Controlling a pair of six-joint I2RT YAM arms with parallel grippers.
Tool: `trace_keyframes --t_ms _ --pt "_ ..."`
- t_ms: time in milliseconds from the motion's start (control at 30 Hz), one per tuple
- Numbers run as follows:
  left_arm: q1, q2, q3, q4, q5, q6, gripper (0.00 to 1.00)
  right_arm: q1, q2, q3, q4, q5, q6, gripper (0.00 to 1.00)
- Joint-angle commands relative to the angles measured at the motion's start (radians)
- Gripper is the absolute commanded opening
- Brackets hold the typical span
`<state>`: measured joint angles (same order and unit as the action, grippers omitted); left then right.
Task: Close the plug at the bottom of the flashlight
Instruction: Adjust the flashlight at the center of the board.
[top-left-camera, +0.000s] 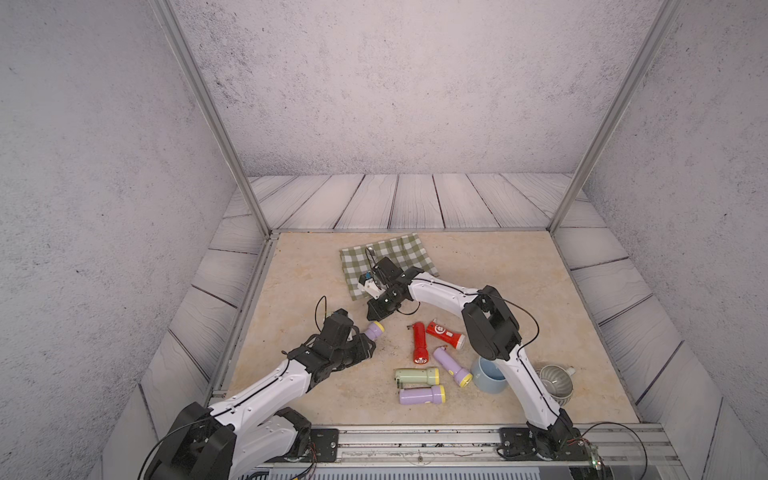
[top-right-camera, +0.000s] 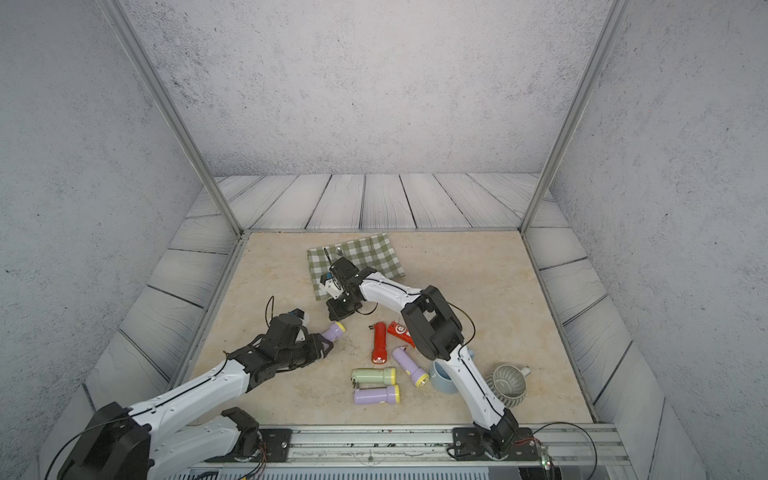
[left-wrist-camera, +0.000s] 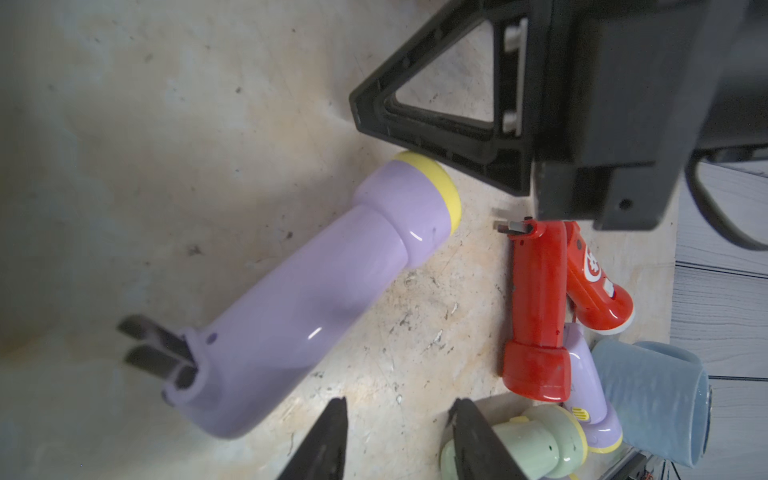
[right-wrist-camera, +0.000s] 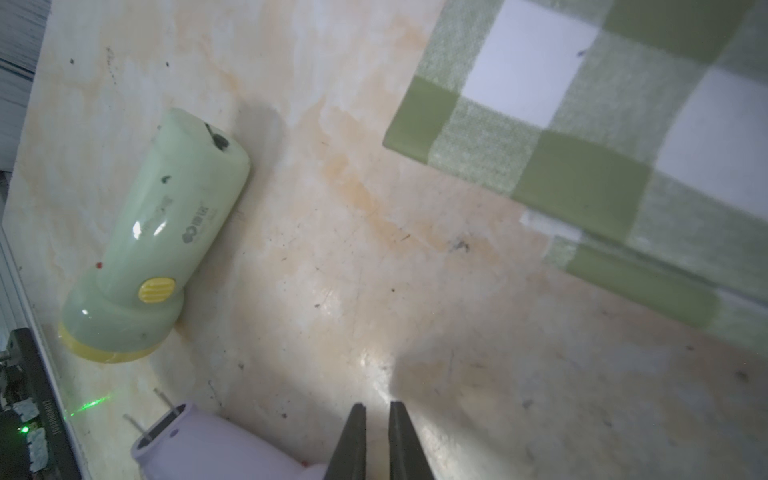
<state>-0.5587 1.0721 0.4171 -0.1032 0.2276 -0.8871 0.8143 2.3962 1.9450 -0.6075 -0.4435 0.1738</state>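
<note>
Nearest me, the left end effector (left-wrist-camera: 399, 405) stands slightly spread, empty, beside the lilac plastic flashlight with yellow lens ring (left-wrist-camera: 299, 307) lying on the beige table (left-wrist-camera: 208, 124). Its dark plug prongs (left-wrist-camera: 153, 349) project outward, so I judge the folding not yet done. Beyond, the right end effector (right-wrist-camera: 378, 415), nearly pressed together and empty, sits at the lens end.

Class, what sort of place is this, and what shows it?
Likely a robot test booth, not a home: aluminium frame post, left arm and right arm bolted to a rail, scattered flashlights.
</note>
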Motion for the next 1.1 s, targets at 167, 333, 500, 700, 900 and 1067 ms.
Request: trace_keyframes --t_ms 167,333,500,700,900,1067 --pt "-0.004 0.100 0.007 0.051 -0.013 0.017 0.47 -0.001 -0.114 -0.202 0.030 0.052 -0.015 0.15" --pt "-0.004 0.158 0.004 0.095 0.001 0.015 0.47 -0.001 -0.179 -0.317 0.075 0.072 0.016 0.14" --pt "-0.004 0.162 0.030 0.070 -0.034 0.035 0.49 0.000 -0.233 -0.394 0.097 0.071 0.017 0.14" --pt "0.002 0.149 0.094 -0.018 -0.098 0.073 0.53 0.003 -0.296 -0.484 0.164 0.021 0.062 0.14" --pt "0.022 0.115 0.085 -0.016 -0.134 0.078 0.55 0.021 -0.339 -0.534 0.189 0.004 0.077 0.14" --pt "0.031 0.108 0.086 -0.049 -0.107 0.081 0.55 0.026 -0.361 -0.541 0.169 0.031 0.075 0.14"
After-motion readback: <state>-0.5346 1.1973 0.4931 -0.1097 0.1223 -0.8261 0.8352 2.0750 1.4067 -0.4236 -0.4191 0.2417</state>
